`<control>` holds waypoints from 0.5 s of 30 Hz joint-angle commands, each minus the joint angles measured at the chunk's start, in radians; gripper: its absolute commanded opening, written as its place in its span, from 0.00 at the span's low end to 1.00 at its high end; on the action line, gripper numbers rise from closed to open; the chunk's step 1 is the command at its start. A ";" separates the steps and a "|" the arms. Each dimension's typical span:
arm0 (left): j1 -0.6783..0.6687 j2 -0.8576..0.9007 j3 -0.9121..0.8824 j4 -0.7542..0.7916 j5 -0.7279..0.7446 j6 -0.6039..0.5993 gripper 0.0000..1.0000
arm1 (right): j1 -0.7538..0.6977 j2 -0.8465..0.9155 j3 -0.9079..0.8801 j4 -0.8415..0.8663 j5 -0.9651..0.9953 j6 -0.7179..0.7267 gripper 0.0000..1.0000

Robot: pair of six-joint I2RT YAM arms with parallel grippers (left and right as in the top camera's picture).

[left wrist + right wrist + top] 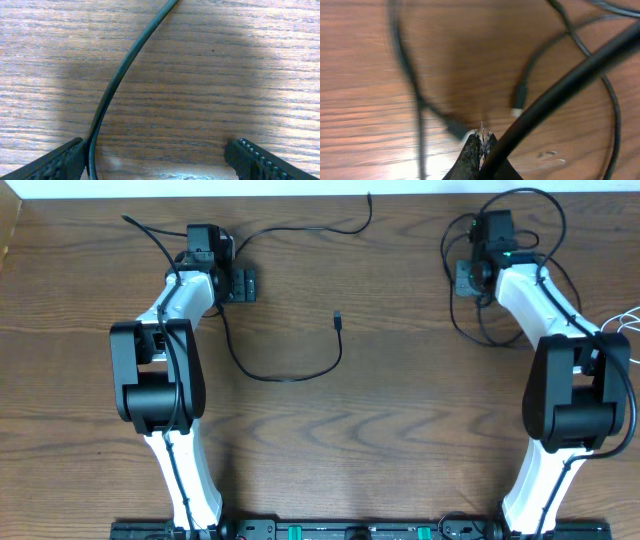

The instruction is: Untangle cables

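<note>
A long black cable runs from the far edge past my left gripper, loops toward the near side and ends in a plug. In the left wrist view my left gripper is open, and this cable lies on the table just inside its left finger. Several black cables loop in a tangle around my right gripper. In the right wrist view my right gripper is shut, and a blurred black strand runs to its tips. A plug end lies just beyond.
A white cable shows at the right edge. A thin black strand lies at the far left by the left arm. A thick black cable crosses the right wrist view. The wooden table shows between the arms.
</note>
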 commanded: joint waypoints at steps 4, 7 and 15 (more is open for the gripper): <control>0.003 0.056 -0.036 -0.026 0.017 0.003 0.91 | -0.058 0.032 0.011 -0.028 -0.039 0.013 0.06; 0.003 0.056 -0.036 -0.026 0.017 0.003 0.91 | -0.068 0.032 0.011 -0.028 -0.081 0.013 0.29; 0.003 0.056 -0.036 -0.026 0.017 0.003 0.92 | -0.069 0.032 0.011 -0.040 -0.090 0.013 0.99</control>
